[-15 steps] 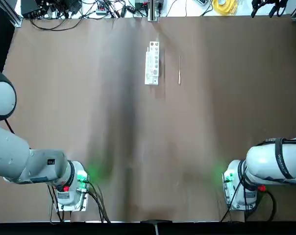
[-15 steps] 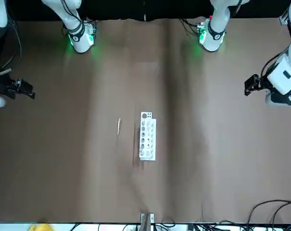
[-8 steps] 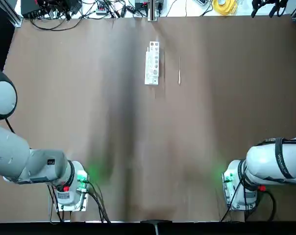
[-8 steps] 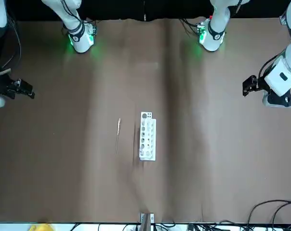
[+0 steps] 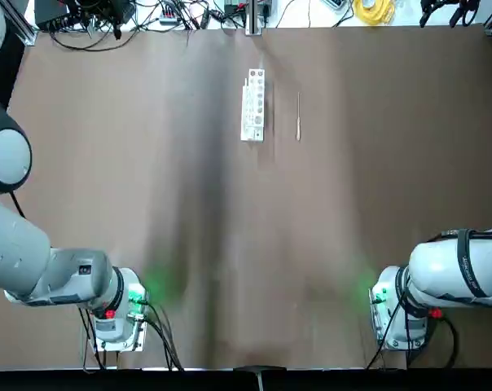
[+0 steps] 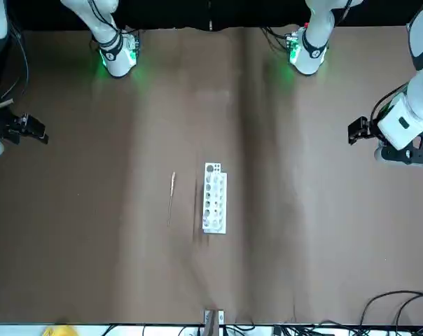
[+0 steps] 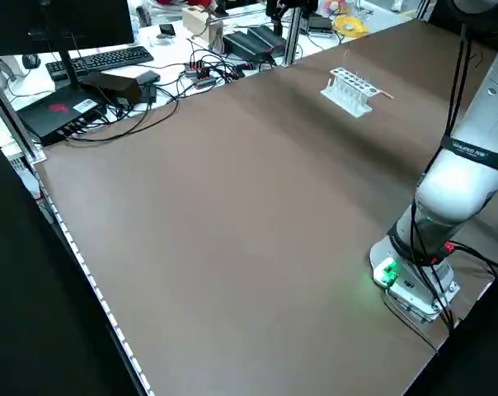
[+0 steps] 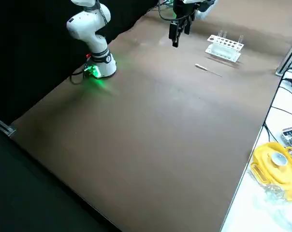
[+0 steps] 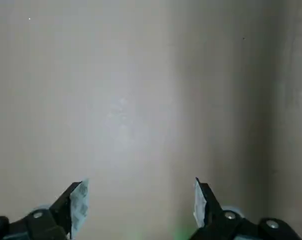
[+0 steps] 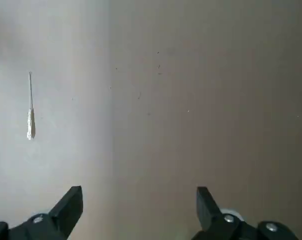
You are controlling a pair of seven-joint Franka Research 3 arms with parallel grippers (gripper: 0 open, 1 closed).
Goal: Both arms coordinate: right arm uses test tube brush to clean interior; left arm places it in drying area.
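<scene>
The left gripper (image 9: 142, 205), at the right of the front view, is spread and empty; so is the right gripper (image 10: 140, 207), at that view's left edge. On the surface (image 6: 127, 266), the rack (image 6: 214, 203) sits near mid-frame, the brush (image 6: 172, 189) just beside it. Likely the left arm should steady the rack before lifting a tube (image 8: 240, 39) straight up.

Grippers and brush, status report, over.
Left gripper open, empty, above table's left side. Right gripper open, empty, above right side. Brush flat on table beside rack. Nothing seen blocking brush.
</scene>
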